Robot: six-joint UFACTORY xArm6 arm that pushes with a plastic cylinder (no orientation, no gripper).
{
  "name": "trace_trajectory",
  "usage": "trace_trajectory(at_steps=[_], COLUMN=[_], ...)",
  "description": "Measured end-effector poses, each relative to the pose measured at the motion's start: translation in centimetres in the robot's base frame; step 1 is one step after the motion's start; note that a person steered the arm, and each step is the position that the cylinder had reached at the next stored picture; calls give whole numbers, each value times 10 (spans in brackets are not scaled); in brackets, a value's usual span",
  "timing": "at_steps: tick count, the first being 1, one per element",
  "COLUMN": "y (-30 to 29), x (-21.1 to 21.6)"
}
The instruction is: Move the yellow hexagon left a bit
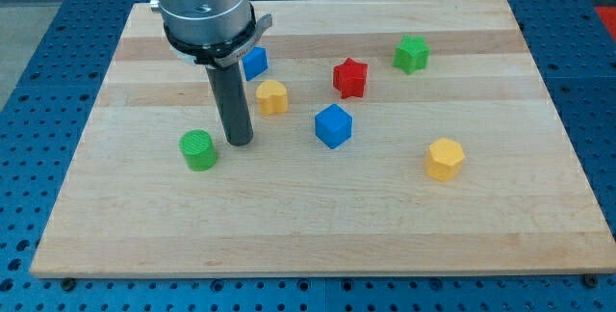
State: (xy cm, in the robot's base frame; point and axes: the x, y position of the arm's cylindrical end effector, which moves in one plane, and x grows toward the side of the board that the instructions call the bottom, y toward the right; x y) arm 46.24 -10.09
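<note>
The yellow hexagon (445, 159) lies on the wooden board (318, 225) toward the view's right. My tip (240, 142) rests on the board at the view's left-centre, far to the left of the hexagon. The tip stands just right of a green cylinder (199, 150) and below-left of a second yellow block (272, 97). A blue cube (333, 125) lies between the tip and the yellow hexagon.
A red star-shaped block (350, 77) and a green block (411, 54) lie toward the view's top right. Another blue block (254, 63) sits partly behind the rod's mount. The board's edges meet a blue perforated table (597, 81).
</note>
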Motion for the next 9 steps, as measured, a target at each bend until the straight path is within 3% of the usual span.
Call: trace_trajectory(at_steps=[2, 3, 4, 6, 9], y=[43, 47, 103, 250, 301], x=[58, 61, 80, 85, 53])
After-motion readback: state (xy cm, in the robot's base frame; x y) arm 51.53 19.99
